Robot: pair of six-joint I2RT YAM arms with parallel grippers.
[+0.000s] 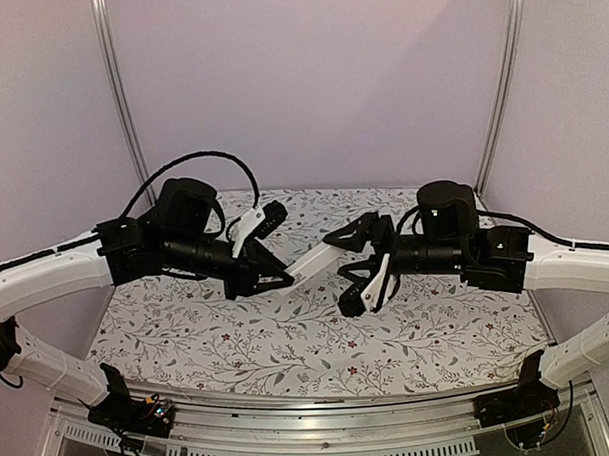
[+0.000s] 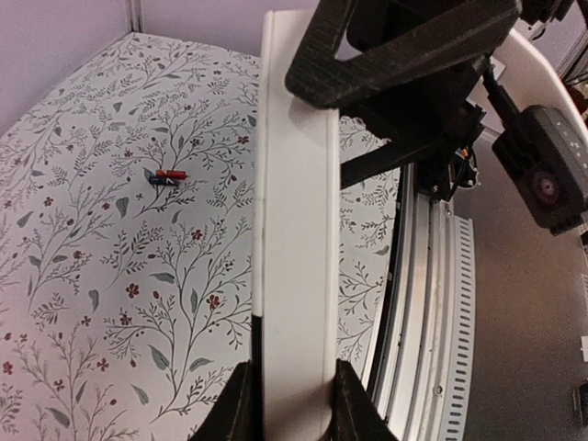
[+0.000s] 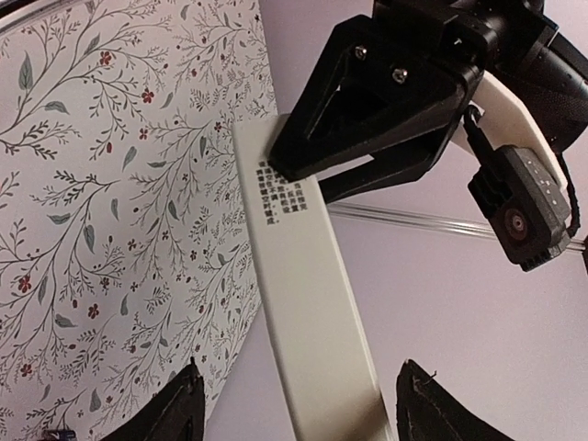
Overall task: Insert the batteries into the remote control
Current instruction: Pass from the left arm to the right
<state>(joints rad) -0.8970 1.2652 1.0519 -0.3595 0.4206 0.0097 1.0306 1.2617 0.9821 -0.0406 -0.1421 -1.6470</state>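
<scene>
The white remote control hangs in the air between the two arms, above the table. My left gripper is shut on one end of it; in the left wrist view the remote is pinched between the fingers of that gripper. My right gripper is open, its jaws standing wide on either side of the remote's other end without touching it; the right wrist view shows this gripper and the remote with printed text. The batteries lie together on the table.
The table is covered with a floral cloth. A metal rail runs along the near edge by the arm bases. Plain walls and two upright metal posts close the back.
</scene>
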